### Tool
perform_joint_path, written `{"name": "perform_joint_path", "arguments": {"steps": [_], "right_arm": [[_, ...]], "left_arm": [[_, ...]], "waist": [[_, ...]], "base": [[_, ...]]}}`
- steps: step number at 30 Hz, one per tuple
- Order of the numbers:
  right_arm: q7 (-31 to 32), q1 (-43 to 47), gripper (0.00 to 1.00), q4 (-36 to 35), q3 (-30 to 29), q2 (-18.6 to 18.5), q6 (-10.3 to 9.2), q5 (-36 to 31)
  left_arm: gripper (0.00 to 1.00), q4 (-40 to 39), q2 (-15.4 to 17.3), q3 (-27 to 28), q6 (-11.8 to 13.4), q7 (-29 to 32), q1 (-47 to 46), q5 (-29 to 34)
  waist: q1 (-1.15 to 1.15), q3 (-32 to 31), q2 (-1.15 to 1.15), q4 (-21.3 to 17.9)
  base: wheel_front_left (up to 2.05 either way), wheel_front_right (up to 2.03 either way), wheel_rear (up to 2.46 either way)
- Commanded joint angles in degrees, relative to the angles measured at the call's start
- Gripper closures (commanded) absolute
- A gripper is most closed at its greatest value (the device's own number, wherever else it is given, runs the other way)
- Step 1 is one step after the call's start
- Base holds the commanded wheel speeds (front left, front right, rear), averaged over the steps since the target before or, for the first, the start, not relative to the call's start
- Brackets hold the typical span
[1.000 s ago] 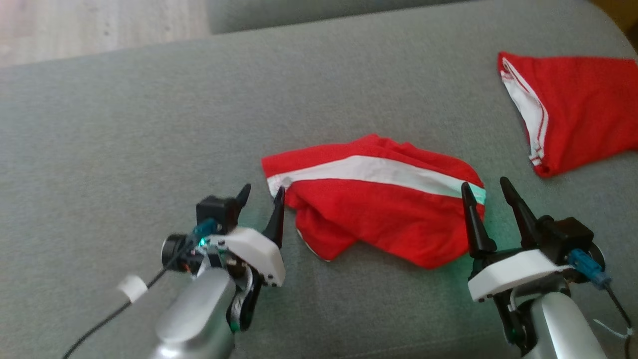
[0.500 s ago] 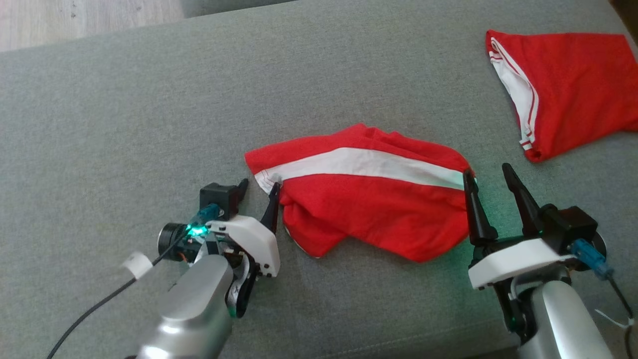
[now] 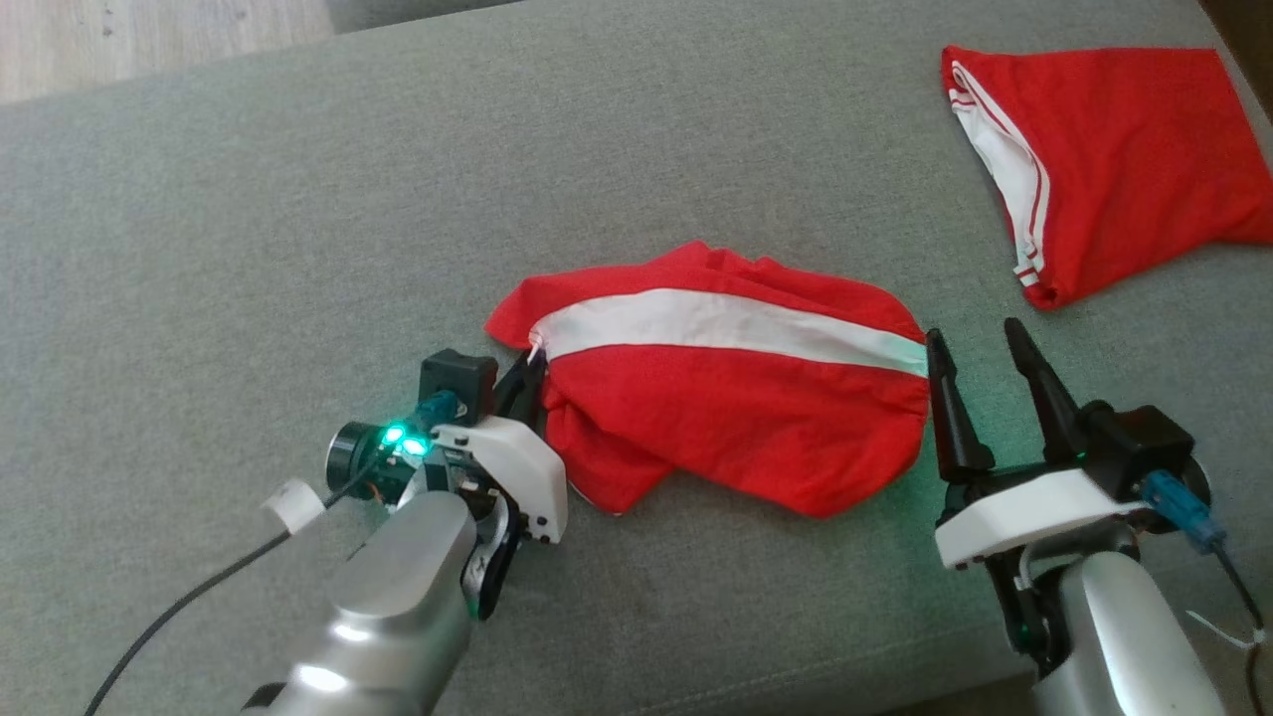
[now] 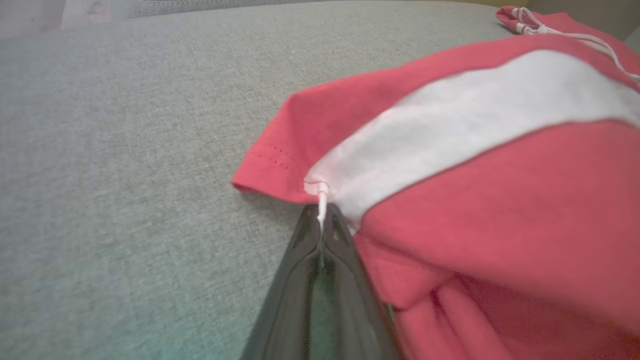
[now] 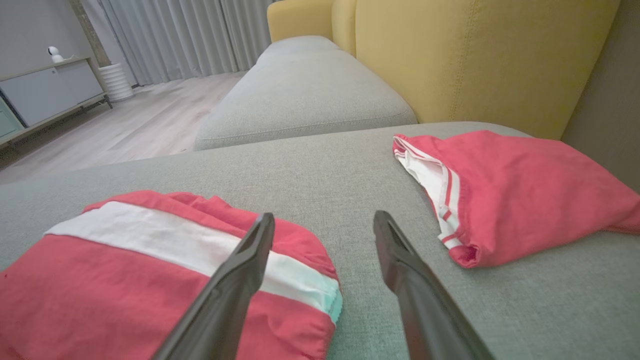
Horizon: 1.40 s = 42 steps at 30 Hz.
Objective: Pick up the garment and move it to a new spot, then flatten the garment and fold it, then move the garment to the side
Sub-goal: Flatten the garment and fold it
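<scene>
I'm seeing the garment (image 3: 736,418) as soft matt cloth | sofa seat (image 3: 249,249) showing coarse matt weave | left gripper (image 4: 322,218) looking like smooth dark plastic | forearm (image 3: 398,597) gleaming like metal

I see a second red cloth with white striped trim (image 3: 1124,169) lying ahead and to the right of my right claw (image 3: 973,333), well apart, on the grey woven sofa cushion (image 3: 298,249). A mustard-yellow padded backrest (image 5: 475,55) rises behind it.

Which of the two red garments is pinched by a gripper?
The middle garment, the one with the broad white band: the left gripper is shut on that band's end. The other garment, at the far right, lies untouched.
</scene>
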Motion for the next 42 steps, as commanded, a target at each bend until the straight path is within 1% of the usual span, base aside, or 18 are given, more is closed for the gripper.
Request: {"name": "perform_joint_path", "arguments": {"steps": [1, 5, 9, 13, 16, 19, 22, 26, 31, 35, 42], "right_arm": [[-0.88, -1.53, 0.0, -1.45, 0.55, -0.21, 0.21, 0.17], [-1.0, -1.33, 0.0, -1.4, -0.33, -0.21, 0.21, 0.14], [-0.96, -0.87, 0.0, -1.38, -1.7, -0.21, 0.21, -0.1], [0.37, 0.23, 0.0, -1.12, -3.13, -0.21, 0.21, -0.47], [2.36, 1.3, 0.0, -0.45, -4.6, -0.21, 0.21, -0.31], [4.4, 1.73, 0.0, 0.12, -5.92, -0.21, 0.21, 0.15], [6.98, 1.21, 0.0, 0.77, -6.35, -0.21, 0.21, 2.03], [11.12, -0.13, 0.0, 0.12, -4.47, -0.21, 0.21, 5.01], [18.3, -1.28, 0.0, -1.44, -0.78, -0.36, 0.21, 7.6], [22.05, -2.56, 0.0, -2.26, 1.09, -1.67, 0.21, 10.14], [26.75, -4.6, 0.0, -0.77, 4.19, -4.47, 0.21, 14.98]], "left_arm": [[1.0, -0.46, 0.23, 0.95, 0.54, -1.16, -1.71, 0.49], [1.0, -0.75, 0.35, 1.54, 1.08, -3.37, -1.79, 0.27], [1.0, -2.38, 1.46, 2.76, 1.88, -6.4, -1.32, -0.17], [1.0, -5.84, 3.88, 4.2, 3.14, -8.48, 0.55, -0.63], [1.0, -9.94, 6.14, 5.14, 4.5, -9.3, 3.02, -0.79], [1.0, -15.07, 8.39, 5.81, 6.15, -9.38, 5.83, -0.85], [1.0, -20.52, 10.48, 6.0, 7.59, -8.45, 8.66, -0.87], [1.0, -26.5, 12.51, 6.02, 9.28, -6.89, 11.67, -0.91], [1.0, -31.24, 13.6, 5.89, 11.11, -5.29, 14.15, -1.07], [1.0, -33.4, 14.24, 5.94, 12.01, -4.39, 15.19, -1.3], [1.0, -35.03, 15.02, 5.94, 12.89, -3.55, 16.02, -1.5]], "waist": [[0.0, -0.28, 0.0, 0.29], [0.0, -0.82, 0.0, 1.03], [0.0, -1.68, 0.0, 2.44], [0.0, -2.42, 0.0, 3.82], [0.0, -2.8, 0.0, 4.74], [0.0, -3.04, 0.0, 5.38], [0.0, -3.15, 0.0, 5.9], [0.0, -3.34, 0.0, 6.38], [0.0, -3.69, 0.0, 6.54], [0.0, -3.8, 0.0, 6.52], [0.0, -3.97, 0.0, 7.08]], "base": [[0.0, 0.0, 0.0], [0.0, 0.0, 0.0], [0.0, 0.0, 0.0], [0.0, 0.0, 0.0], [0.0, 0.0, 0.0], [0.0, 0.0, 0.0], [0.0, 0.0, 0.0], [0.0, 0.0, 0.0], [0.0, 0.0, 0.0], [0.0, 0.0, 0.0], [0.0, 0.0, 0.0]]}}
